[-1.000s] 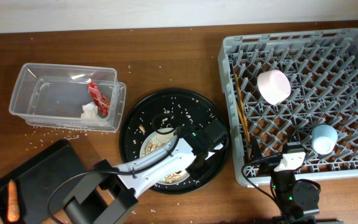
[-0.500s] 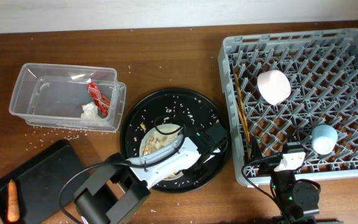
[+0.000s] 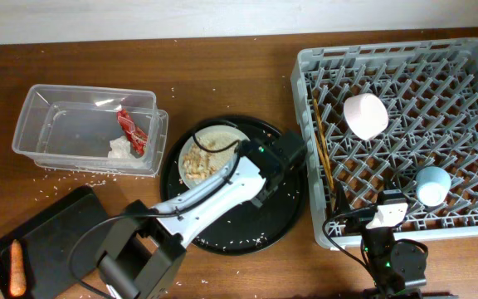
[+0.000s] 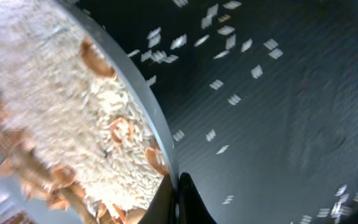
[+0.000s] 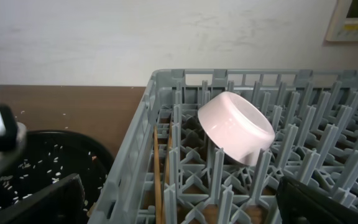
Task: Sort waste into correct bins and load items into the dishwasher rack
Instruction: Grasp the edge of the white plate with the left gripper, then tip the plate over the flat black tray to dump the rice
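The pale round plate (image 3: 210, 154), heaped with rice and peanuts (image 4: 73, 124), hangs over the back left of the big round black tray (image 3: 239, 216). My left gripper (image 3: 247, 156) is shut on the plate's right rim (image 4: 148, 106), its fingers (image 4: 185, 199) pinching the edge. In the grey dishwasher rack (image 3: 401, 133) lie the white bowl (image 3: 365, 115), the light-blue cup (image 3: 432, 184) and the chopsticks (image 3: 322, 154). At the rack's front edge my right gripper (image 3: 380, 218) stands open and holds nothing; its view shows the bowl (image 5: 236, 127).
The clear tub (image 3: 56, 124) at the left holds a red wrapper (image 3: 131, 131) and a white tissue (image 3: 120, 149). On the flat black tray (image 3: 56, 232) at the front left lies a carrot (image 3: 17, 268). Loose rice is scattered over the round tray (image 4: 278, 93).
My left gripper closed on the plate's rim and carried the plate from the tray's front to its back left. The right arm stayed still.
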Robot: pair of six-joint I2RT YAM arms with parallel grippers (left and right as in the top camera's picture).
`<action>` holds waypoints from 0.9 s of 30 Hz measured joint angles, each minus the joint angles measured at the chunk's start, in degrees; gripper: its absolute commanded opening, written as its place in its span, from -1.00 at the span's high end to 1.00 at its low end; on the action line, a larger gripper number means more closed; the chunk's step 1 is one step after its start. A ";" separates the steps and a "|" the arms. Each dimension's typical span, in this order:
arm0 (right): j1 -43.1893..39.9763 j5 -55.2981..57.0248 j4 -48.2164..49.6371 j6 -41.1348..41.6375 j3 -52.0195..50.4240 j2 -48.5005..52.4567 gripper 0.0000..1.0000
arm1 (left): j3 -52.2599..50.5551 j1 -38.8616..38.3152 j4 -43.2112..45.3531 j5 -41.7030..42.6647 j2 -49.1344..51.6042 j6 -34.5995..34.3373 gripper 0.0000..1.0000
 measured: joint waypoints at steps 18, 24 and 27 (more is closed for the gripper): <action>0.00 0.00 -0.02 -0.02 0.00 0.00 -0.96 | 14.58 4.63 -24.15 -7.15 -4.52 -9.79 1.00; 0.00 0.00 0.00 0.02 0.00 0.00 -0.96 | 14.29 13.46 -27.19 -1.22 -15.41 -13.05 1.00; 0.00 0.00 -0.02 0.00 0.00 0.00 -0.96 | 10.51 18.49 -25.68 1.55 -18.86 -14.19 1.00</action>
